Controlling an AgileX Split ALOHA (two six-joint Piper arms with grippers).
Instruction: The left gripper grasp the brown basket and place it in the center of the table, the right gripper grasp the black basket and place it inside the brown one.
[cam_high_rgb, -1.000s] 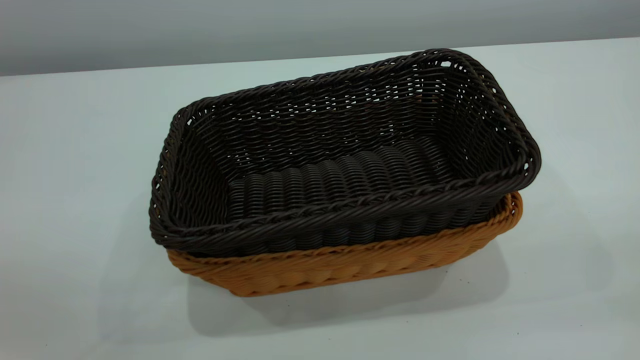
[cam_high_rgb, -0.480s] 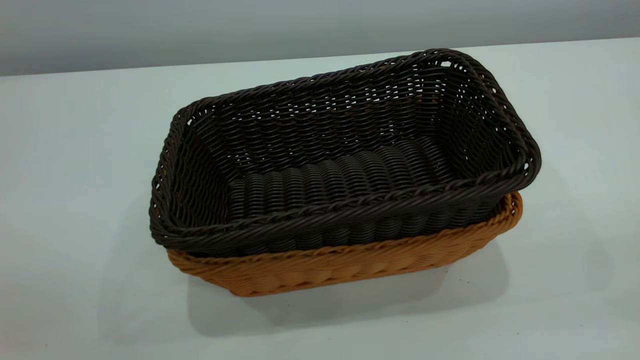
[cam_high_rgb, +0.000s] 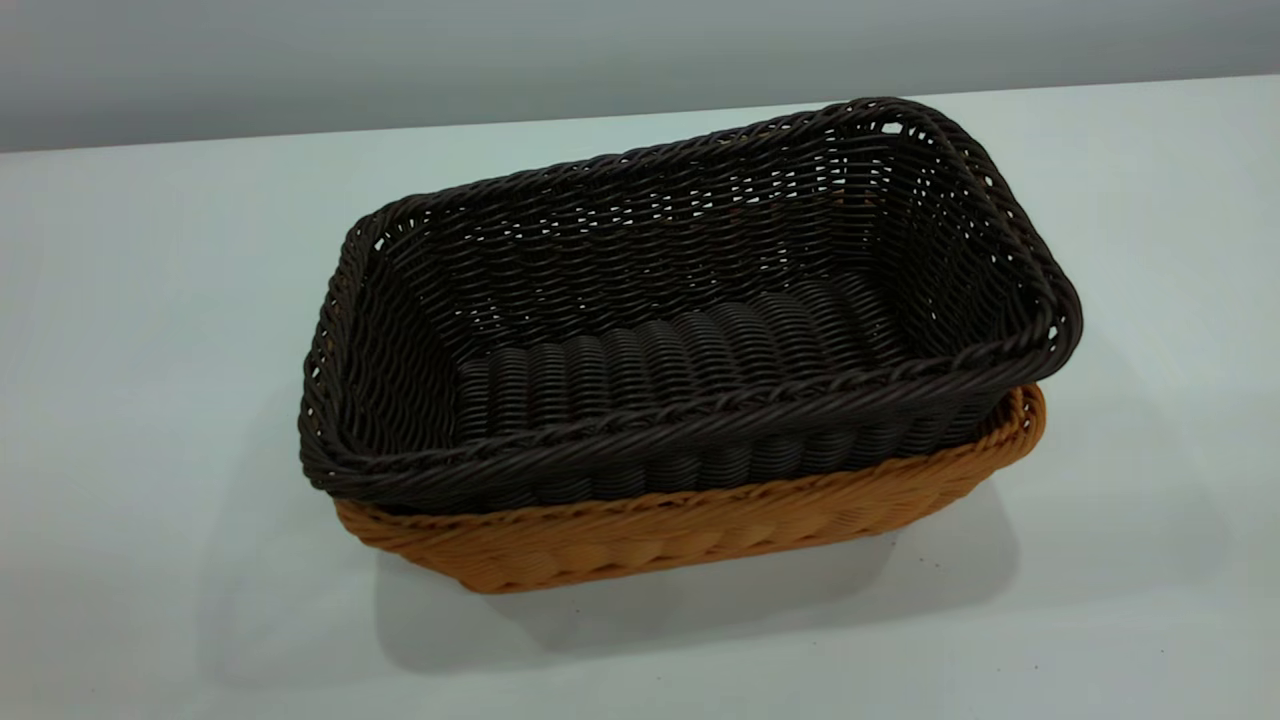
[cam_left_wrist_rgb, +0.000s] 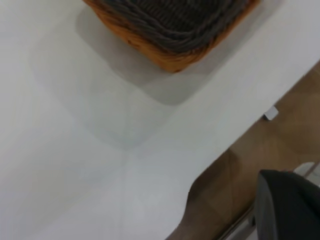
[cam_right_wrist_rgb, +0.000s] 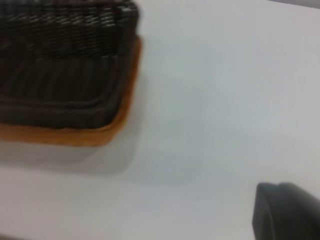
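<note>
The black basket (cam_high_rgb: 690, 310) sits nested inside the brown basket (cam_high_rgb: 690, 525) in the middle of the white table (cam_high_rgb: 150, 350); only the brown one's lower wall and rim show beneath it. Neither arm appears in the exterior view. In the left wrist view a corner of the brown basket (cam_left_wrist_rgb: 170, 60) with the black basket (cam_left_wrist_rgb: 170, 20) in it lies well away from the left gripper (cam_left_wrist_rgb: 287, 205), of which only a dark edge shows. The right wrist view has the black basket (cam_right_wrist_rgb: 60, 65) inside the brown basket (cam_right_wrist_rgb: 75, 136), far from the right gripper (cam_right_wrist_rgb: 287, 212), again just a dark edge.
The table's edge (cam_left_wrist_rgb: 200, 175) runs close to the left gripper, with brown floor (cam_left_wrist_rgb: 280, 135) and a small white object (cam_left_wrist_rgb: 270, 113) beyond it. A grey wall (cam_high_rgb: 640, 50) stands behind the table. Bare white tabletop surrounds the baskets on all sides.
</note>
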